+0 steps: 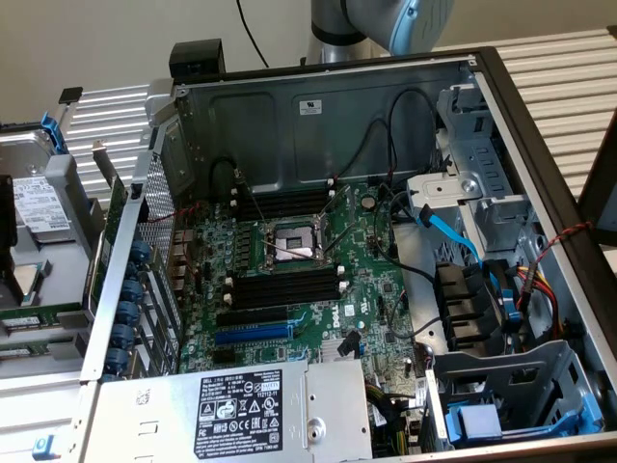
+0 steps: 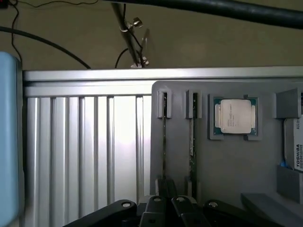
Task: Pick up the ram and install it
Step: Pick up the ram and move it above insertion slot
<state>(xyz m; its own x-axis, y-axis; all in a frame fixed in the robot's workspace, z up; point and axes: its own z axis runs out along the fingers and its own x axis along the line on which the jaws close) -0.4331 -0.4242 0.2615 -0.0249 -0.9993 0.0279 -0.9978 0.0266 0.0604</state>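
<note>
gripper point(image 2: 166, 188) is sitting with its black jaws pinched down to a narrow gap, tips hanging right over the near end of a thin green ram stick point(image 2: 164, 142) standing on edge; can't tell if the pads are actually biting it or just poised at it; stick is resting in a slot of a grey moulded parts tray point(image 2: 227, 165), far end caught by a grey bracket, presumably so the top edge is standing proud for a pinch from above; a second ram stick point(image 2: 191, 142) is sitting just beside it in a parallel slot; further along, a square silver-lidded processor point(image 2: 235, 117) is lying flat in its own recess; tray is lying on a ribbed aluminium table point(image 2: 85, 142); wrist is pointing straight down, jaws lining up across the stick's thickness; in the exterior view the grey-and-blue arm point(image 1: 386, 19) is reaching behind the open steel computer case point(image 1: 318, 116), outside it; black memory slots with white end clips point(image 1: 286, 286) on the green motherboard point(image 1: 371, 280) are looking bare, so I'm judging nothing's installed yet
</note>
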